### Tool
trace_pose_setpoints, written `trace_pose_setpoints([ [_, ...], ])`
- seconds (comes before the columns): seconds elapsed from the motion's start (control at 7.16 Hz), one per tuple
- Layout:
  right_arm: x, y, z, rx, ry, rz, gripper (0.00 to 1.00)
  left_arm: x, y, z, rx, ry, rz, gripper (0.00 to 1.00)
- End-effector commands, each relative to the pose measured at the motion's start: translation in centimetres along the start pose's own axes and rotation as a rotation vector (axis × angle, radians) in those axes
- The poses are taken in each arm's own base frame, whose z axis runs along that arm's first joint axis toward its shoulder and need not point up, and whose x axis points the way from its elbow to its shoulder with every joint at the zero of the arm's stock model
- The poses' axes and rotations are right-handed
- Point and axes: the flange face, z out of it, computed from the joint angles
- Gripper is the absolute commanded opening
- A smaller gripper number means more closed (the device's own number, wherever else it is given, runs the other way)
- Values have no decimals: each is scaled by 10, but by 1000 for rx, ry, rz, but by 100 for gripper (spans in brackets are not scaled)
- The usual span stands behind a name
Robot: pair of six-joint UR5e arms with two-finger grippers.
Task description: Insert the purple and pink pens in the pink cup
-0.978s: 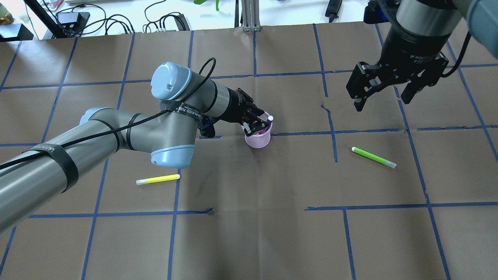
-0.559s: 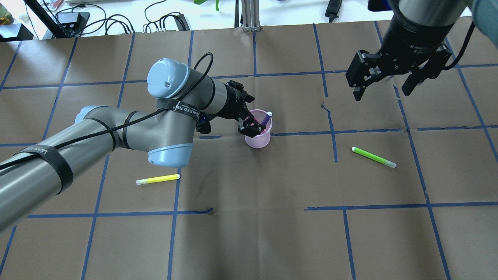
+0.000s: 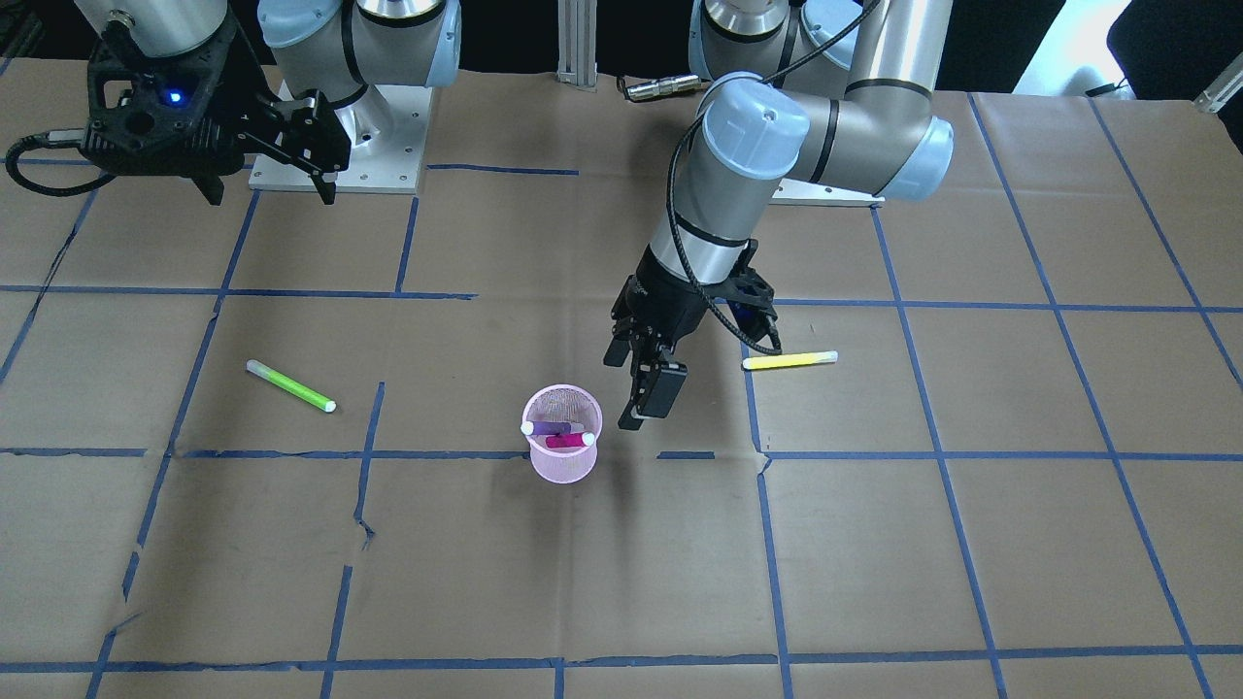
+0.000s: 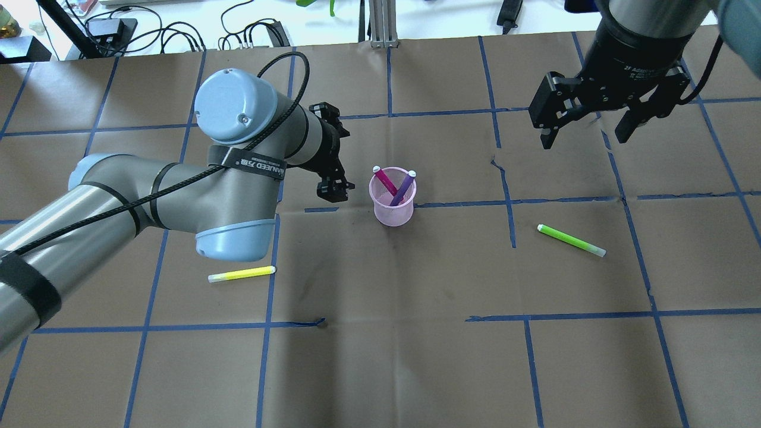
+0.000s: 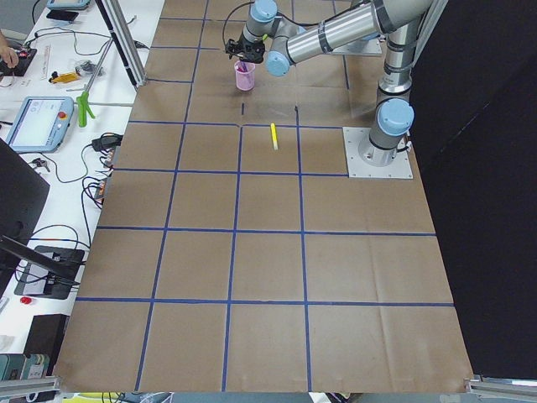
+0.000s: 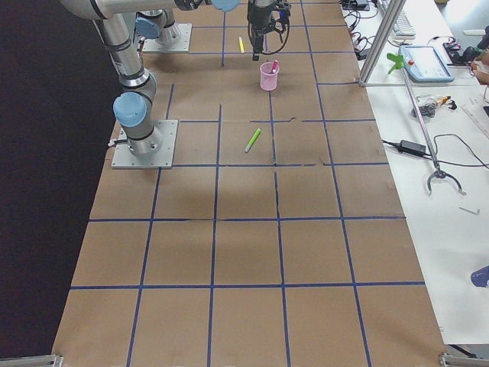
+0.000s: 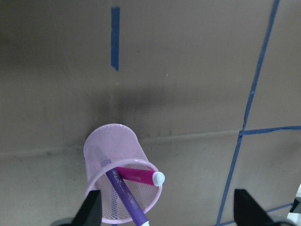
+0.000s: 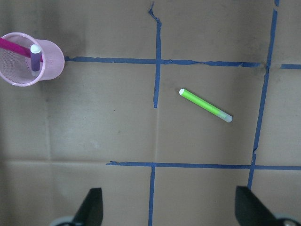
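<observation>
The pink mesh cup [image 4: 392, 208] stands upright near the table's middle. A pink pen [image 4: 385, 180] and a purple pen [image 4: 404, 187] lean crossed inside it, white caps up. The left wrist view shows the cup [image 7: 113, 155] with the pink pen [image 7: 136, 175] and the purple pen [image 7: 122, 193] in it. My left gripper [image 4: 334, 189] is open and empty, just left of the cup and above table level; it also shows in the front view [image 3: 643, 388]. My right gripper [image 4: 585, 134] is open and empty, high at the far right.
A green pen [image 4: 571, 240] lies on the brown paper right of the cup. A yellow pen [image 4: 242, 274] lies at the front left, under my left arm's elbow. Blue tape lines grid the table. Cables lie beyond the far edge.
My left gripper has come off the cup and drawn back to the left. The pink pen it held over the cup now stands in the cup. The right gripper shifted slightly farther away.
</observation>
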Motion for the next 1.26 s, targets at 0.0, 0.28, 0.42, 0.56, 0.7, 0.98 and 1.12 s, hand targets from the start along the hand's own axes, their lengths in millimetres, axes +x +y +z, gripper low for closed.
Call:
trace_pose_setpoints([
  [0.0,0,-2,-1,3,1,0,100,-10,-28,-58,186,-76,367,98],
  [0.28,1,-2,-3,9,2,2,100,-9,-53,-93,245,-136,621,97],
  [0.42,3,-2,-4,10,2,5,100,2,-63,-106,252,-132,742,97],
  [0.56,3,-3,-5,16,3,7,100,10,-69,-115,252,-144,843,97],
  [0.7,4,-3,-5,18,4,7,100,19,-73,-119,243,-173,992,98],
  [0.98,5,-4,-6,21,1,10,100,26,-82,-118,179,-284,1233,98],
  [1.12,5,-4,-6,21,1,10,100,24,-81,-121,118,-350,1326,98],
])
